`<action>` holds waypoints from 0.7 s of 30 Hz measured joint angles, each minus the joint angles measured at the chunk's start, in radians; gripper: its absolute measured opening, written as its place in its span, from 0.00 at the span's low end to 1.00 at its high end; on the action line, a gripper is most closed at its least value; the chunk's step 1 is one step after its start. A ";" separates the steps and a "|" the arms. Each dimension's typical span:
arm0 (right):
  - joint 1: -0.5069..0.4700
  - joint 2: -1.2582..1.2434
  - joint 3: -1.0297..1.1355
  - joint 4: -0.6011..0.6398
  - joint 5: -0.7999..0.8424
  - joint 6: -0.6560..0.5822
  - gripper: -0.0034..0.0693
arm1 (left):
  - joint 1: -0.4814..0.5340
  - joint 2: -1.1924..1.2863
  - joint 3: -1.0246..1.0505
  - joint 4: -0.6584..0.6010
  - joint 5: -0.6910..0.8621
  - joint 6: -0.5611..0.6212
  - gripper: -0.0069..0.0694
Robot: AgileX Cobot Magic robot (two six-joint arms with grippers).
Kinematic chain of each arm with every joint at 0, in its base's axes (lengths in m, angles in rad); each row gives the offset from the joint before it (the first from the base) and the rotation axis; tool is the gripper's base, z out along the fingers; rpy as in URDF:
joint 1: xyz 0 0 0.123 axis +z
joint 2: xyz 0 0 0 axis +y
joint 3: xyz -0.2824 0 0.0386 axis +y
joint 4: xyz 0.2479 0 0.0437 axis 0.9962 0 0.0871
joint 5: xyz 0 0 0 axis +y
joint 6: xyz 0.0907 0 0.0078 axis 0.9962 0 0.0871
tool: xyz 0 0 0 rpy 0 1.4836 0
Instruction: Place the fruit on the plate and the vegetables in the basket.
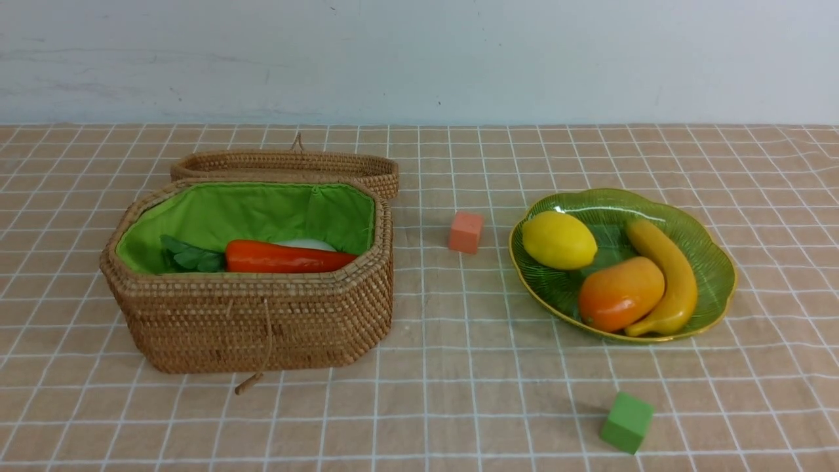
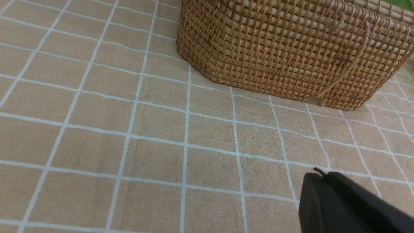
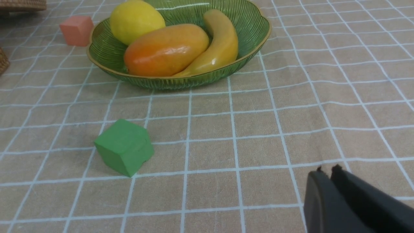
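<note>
The sorting looks finished. Three fruits lie on the plate (image 1: 714,262), at three o'clock on the table: one lemon (image 1: 558,240), one mango (image 1: 620,293), one banana (image 1: 665,278). The open basket (image 1: 255,321), at nine o'clock, shows one carrot (image 1: 285,257) over something white; whether all four vegetables are inside is hidden. Two cubes stay out: orange cube (image 1: 466,232), green cube (image 1: 626,422). The left gripper (image 2: 320,173) is pressed together and empty; the right gripper (image 3: 326,170) looks nearly closed, also empty. Next, probably, only resting the arms.
</note>
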 joint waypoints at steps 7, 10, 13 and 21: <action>0.000 0.000 0.000 0.000 0.000 0.002 0.12 | 0.000 0.000 0.000 0.000 0.000 0.000 0.08; 0.000 0.000 0.000 0.000 0.000 0.002 0.12 | 0.000 0.000 0.000 0.000 0.000 0.000 0.08; 0.000 0.000 0.000 0.000 0.000 0.002 0.12 | 0.000 0.000 0.000 0.001 0.000 0.000 0.09; 0.000 0.000 0.000 0.000 0.000 0.002 0.14 | 0.000 0.000 0.000 0.001 0.000 0.000 0.10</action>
